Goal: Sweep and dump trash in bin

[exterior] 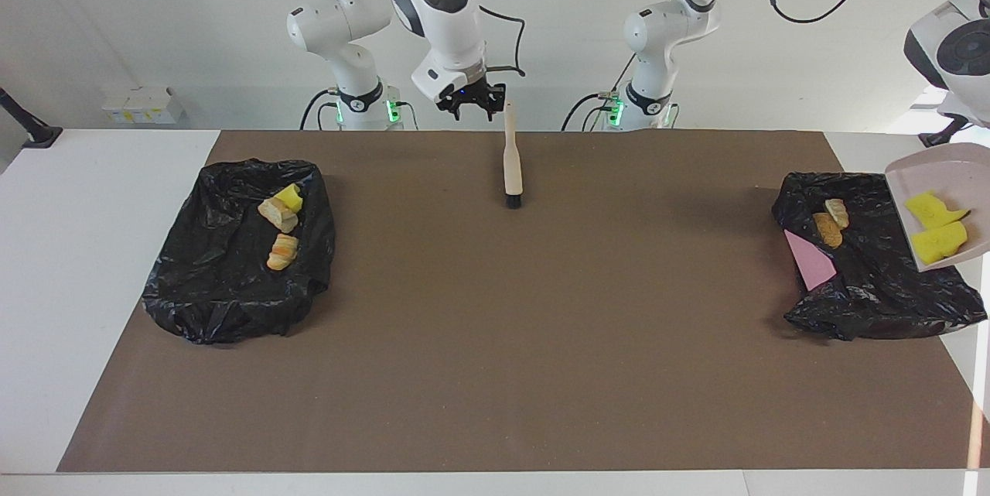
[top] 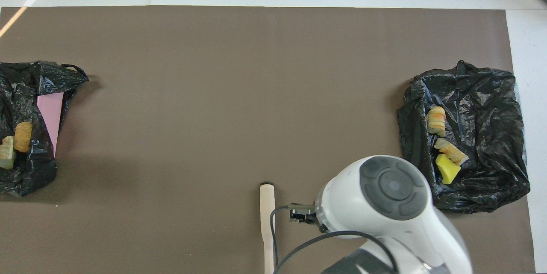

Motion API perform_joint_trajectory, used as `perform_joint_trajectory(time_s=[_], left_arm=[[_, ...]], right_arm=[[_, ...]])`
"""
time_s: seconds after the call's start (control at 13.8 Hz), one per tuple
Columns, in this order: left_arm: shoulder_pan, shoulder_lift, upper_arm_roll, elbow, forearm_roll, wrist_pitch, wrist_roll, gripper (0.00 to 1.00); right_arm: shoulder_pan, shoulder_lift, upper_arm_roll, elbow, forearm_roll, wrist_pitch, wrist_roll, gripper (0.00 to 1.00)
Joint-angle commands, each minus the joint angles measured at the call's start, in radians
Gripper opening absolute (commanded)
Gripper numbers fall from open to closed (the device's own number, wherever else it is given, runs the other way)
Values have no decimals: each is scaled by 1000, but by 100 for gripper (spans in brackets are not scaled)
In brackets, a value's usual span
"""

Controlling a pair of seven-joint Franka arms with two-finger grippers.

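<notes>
The right gripper (exterior: 469,106) is seen raised over the robots' edge of the brown mat (exterior: 495,341), its fingers spread apart and nothing between them. Just beside it, toward the left arm's end, the brush (exterior: 511,163) is laid flat on the mat, with the handle's end next to the gripper and the black bristles pointing away from the robots. No contact between gripper and brush can be made out.

The left gripper itself is cut off by the picture's edge. Its fingers are closed on the dustpan's handle, and the beige dustpan (exterior: 940,171) is carried in the air by that arm, tilted down toward the black bag (exterior: 874,295) under it. Two yellow chunks (exterior: 934,225) are kept in the tilted pan. Below the pan's lip, a brown lump (exterior: 826,230) and a pale lump (exterior: 837,212) are found lying in that bag, next to a pink sheet (exterior: 808,260) tucked into its mat-side edge.

Well away from the right gripper, toward the right arm's end of the table, a second black bag (exterior: 224,295) is spread on the mat. Three more scraps are held in it: a yellow chunk (exterior: 290,196), a pale bread-like piece (exterior: 275,215) touching it, and an orange-striped piece (exterior: 283,251) a little apart.
</notes>
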Motion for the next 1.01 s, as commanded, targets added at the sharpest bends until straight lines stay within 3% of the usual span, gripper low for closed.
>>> perform_joint_trajectory(time_s=[0.0,0.07,0.29,0.51,0.8,0.94], left_arm=[[-50,-18,10,37,78,-71,-58,0],[-61,-18,10,50,106,-91,-58,0],[-116,-34,7,60,192,-154,-98,0],[-124,-48,1,44,166,-189,-104,0],[-185,-48,-4,46,-26,-312,-107,0],[-211,-50,-4,44,-131,-363,-116,0]], right_arm=[[-172,28,10,168,-28,-127,-130,91],[-219,35,11,211,-63,-152,-190,100],[-248,48,11,292,-262,-162,-343,100],[-301,61,7,358,-269,-164,-381,100],[-379,198,7,596,-272,-262,-381,100],[-396,217,7,624,-271,-268,-381,100]])
